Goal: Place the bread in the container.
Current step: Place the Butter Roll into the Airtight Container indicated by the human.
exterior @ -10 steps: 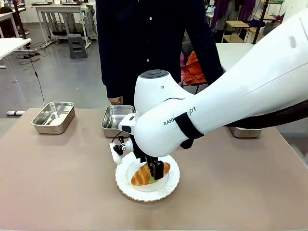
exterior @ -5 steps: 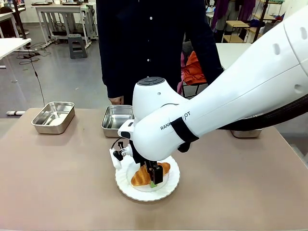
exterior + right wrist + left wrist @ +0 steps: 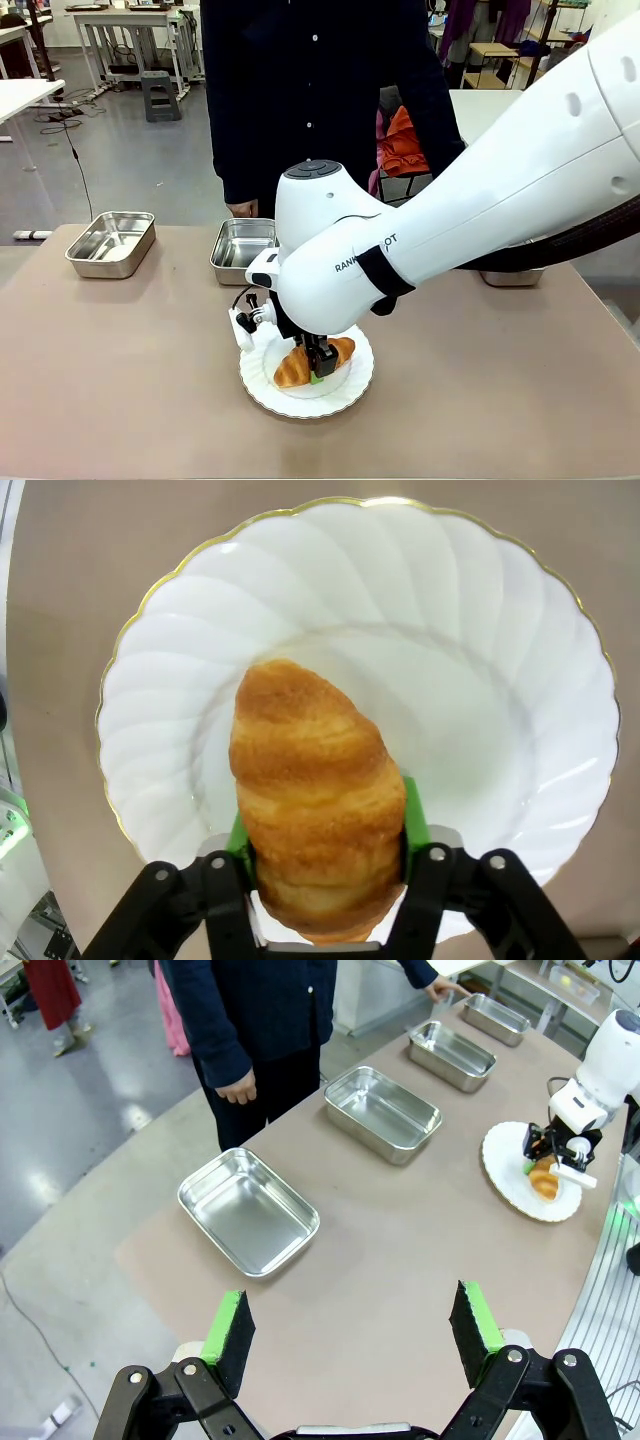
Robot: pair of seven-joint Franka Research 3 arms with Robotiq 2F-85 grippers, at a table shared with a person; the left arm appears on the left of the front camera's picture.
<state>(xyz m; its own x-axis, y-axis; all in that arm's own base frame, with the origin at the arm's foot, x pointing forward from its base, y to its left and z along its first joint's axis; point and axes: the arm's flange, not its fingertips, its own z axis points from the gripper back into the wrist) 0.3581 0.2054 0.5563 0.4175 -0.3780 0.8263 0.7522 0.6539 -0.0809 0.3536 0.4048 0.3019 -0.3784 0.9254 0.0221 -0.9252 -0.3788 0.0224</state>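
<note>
1. The right gripper [image 3: 325, 828] is clamped on the croissant [image 3: 312, 750], which is golden-brown, ridged and tapering.
2. The right arm reaches steeply down over the scalloped white plate [image 3: 490, 670].
3. The croissant's ends point to about 8 and 2 o'clock from the fingers and are possibly touching the plate.
4. The nearest steel tray [image 3: 236, 248] sits at 11 o'clock from the plate.
5. The left gripper [image 3: 350, 1325] is spread wide and holds nothing.

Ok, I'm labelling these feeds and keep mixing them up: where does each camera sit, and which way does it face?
Front: fixed on the robot's side, facing across the table at the person; the right gripper clamps the croissant on the plate.
Left wrist: high on the left arm, looking down past the open left gripper along the trays.
Right wrist: straight down, its gripper around the croissant.
Shared: all three show croissant and plate.
</note>
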